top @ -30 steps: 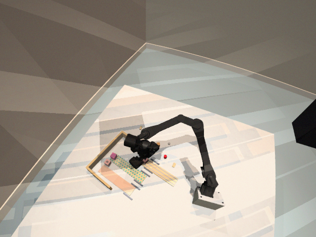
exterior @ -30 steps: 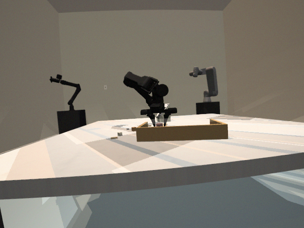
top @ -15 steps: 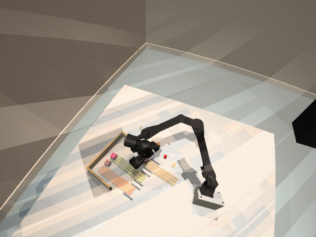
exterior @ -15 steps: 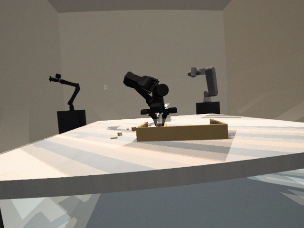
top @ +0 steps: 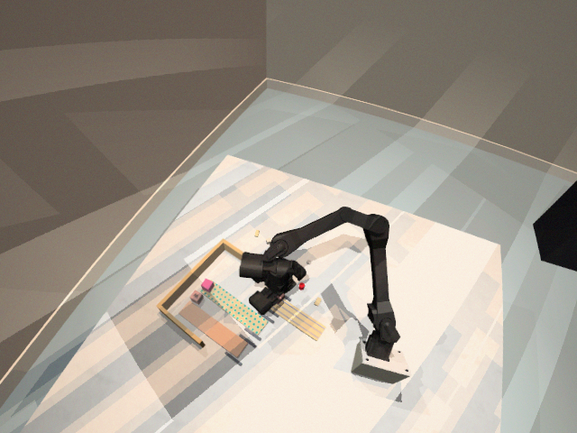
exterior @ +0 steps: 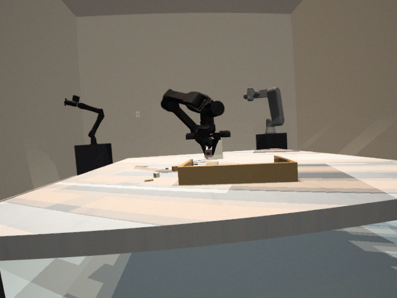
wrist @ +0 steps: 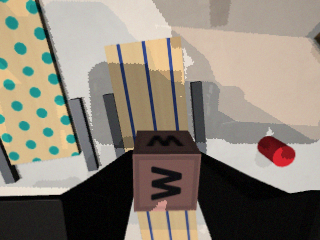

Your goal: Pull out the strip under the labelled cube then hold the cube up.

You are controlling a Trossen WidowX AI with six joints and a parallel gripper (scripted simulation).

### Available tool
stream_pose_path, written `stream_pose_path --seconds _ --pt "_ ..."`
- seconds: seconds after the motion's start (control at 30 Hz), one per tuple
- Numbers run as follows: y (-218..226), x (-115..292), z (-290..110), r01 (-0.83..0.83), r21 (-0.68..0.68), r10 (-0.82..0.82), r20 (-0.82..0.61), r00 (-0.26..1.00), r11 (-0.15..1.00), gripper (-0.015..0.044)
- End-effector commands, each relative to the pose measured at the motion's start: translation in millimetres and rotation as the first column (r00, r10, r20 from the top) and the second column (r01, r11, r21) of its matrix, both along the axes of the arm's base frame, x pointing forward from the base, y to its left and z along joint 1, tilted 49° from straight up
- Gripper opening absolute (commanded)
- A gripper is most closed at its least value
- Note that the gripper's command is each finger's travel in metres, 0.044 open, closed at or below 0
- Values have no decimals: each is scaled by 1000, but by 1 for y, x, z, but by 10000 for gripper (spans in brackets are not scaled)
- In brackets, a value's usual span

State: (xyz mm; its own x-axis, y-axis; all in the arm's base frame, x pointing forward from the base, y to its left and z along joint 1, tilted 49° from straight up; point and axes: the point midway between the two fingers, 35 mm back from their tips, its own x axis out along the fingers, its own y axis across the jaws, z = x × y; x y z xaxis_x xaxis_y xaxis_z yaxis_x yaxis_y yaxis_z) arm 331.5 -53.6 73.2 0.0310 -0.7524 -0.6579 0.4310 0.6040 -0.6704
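Our gripper (wrist: 166,200) is clenched on the labelled cube (wrist: 167,172), held just above the blue-striped strip (wrist: 147,90). We judge the pull-out done and the lift in hand. Next, we raise the cube straight up without loosening.

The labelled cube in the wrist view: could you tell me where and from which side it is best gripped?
Grip the labelled cube on its two plain vertical side faces, coming from above. The end effector is shut on it that way now: the flat parallel sides suit the fingers, and the lettered faces stay visible above the striped strip.
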Motion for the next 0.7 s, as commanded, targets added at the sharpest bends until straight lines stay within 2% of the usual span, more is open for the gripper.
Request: stream_pose_path --seconds 0.0,0.4,0.67 --pt "1 -8 0 8 3 -8 -1 1000 1000 0" --pt "7 -40 -7 8 3 -8 -3 1000 1000 0" --pt "34 -41 16 8 4 -8 -4 1000 1000 0"
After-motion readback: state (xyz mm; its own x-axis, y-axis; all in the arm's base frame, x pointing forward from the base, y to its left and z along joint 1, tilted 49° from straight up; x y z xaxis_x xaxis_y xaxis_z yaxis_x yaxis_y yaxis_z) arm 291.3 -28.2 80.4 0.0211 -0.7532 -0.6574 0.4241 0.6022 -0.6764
